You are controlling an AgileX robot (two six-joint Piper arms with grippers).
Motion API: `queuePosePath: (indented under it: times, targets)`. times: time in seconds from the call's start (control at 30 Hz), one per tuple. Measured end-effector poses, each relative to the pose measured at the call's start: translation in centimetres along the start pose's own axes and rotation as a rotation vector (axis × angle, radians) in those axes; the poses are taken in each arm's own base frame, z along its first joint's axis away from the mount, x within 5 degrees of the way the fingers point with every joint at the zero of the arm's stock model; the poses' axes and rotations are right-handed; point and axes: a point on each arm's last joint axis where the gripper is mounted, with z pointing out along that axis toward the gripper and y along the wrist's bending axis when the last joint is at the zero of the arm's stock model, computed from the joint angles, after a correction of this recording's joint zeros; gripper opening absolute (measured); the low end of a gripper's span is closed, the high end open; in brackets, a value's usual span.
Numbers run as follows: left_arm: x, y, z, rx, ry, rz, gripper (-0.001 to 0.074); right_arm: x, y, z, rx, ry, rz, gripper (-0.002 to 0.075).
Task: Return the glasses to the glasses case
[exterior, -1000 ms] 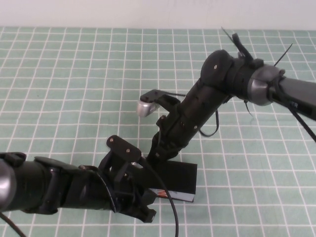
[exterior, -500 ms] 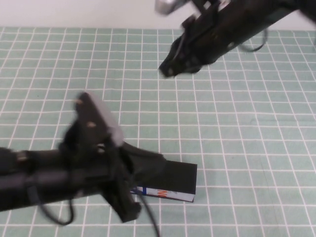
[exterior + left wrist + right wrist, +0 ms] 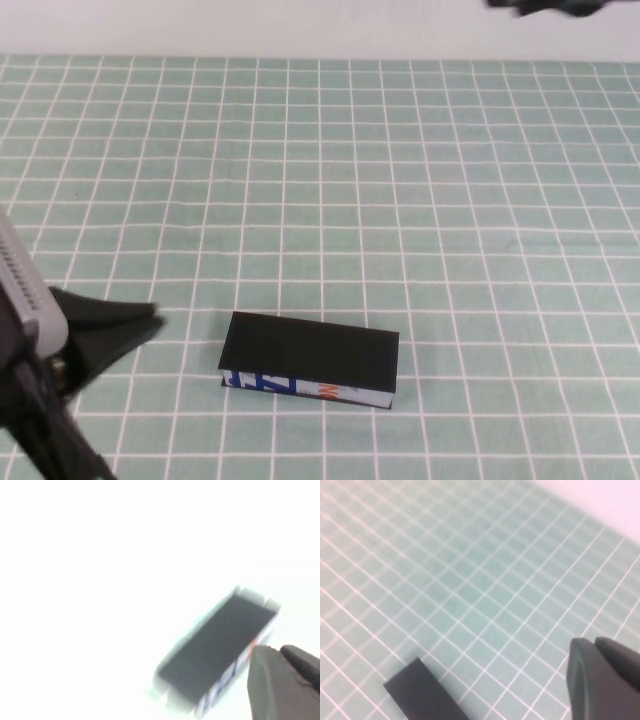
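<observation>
Black and closed, your case (image 3: 308,352) is lying on the green desk (image 3: 400,200), your left claw (image 3: 282,682) raised off to its left, grip unreadable, your right claw (image 3: 605,680) hanging above, pressed together.

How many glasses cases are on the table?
1. The case lies shut near the front edge of the mat, right of the left gripper. The right gripper is shut, raised over the far side. No glasses show; they may be inside.
</observation>
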Motion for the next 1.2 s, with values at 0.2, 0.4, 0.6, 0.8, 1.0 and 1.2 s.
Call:
queuePosePath:
  times: [0.2,0.4,0.6,0.8,1.0,1.2]
  targets:
    - [0.1,2.2,-1.6,-0.147,0.166,-0.082,-0.0002,2.7,1.4,-5.6,0.043,-0.125,0.030,-0.0011]
    - [-3.5,3.0,-4.7,-0.210,0.076,-0.135,-0.0002,9.6,1.9,-8.5,0.163,-0.190,0.110,-0.0011]
    - [-4.9,2.1,-8.5,-0.261,-0.057,-0.188,-0.0002,18.9,2.8,-6.5,0.193,-0.244,0.182,-0.0011]
    - [-4.4,0.6,-11.2,-0.264,-0.111,-0.267,-0.0002,25.7,3.4,-5.5,0.226,-0.352,0.181,-0.0011]
    - [-3.5,-0.4,-12.5,-0.274,-0.145,-0.324,-0.0002,29.8,3.6,-3.9,0.248,-0.315,0.146,-0.0011]
    - [-0.7,-0.6,-9.9,-0.270,-0.092,-0.442,-0.0002,31.5,3.6,-2.7,0.244,-0.252,0.154,-0.0011]
